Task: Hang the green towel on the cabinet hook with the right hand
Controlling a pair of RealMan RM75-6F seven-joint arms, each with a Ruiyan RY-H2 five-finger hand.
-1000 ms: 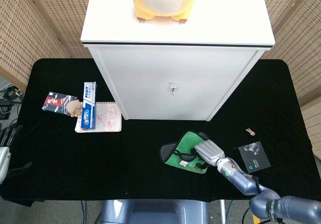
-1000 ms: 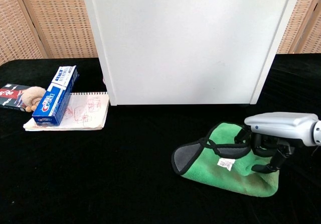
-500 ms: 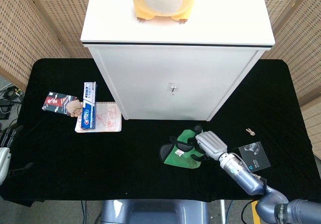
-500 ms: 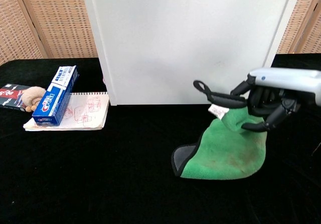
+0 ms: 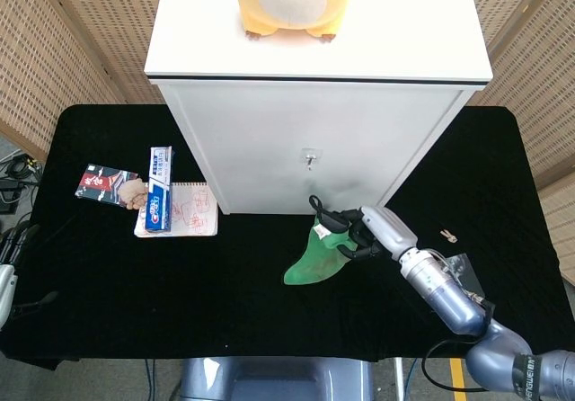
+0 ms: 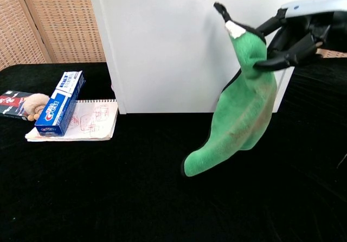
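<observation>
Your right hand (image 6: 295,33) grips the green towel (image 6: 238,106) by its upper end, black hanging loop (image 6: 221,10) poking up free. The towel dangles in front of the white cabinet (image 5: 305,140), its lower tip just above the black table (image 5: 108,275). The hook (image 5: 309,159) sits on the cabinet front, above the loop and apart from it. Your left hand (image 5: 7,271) shows only at the frame edge; it's open and empty.

plush toy (image 5: 289,1) head cut off, left hand (image 5: 7,266) mostly out of frame
</observation>
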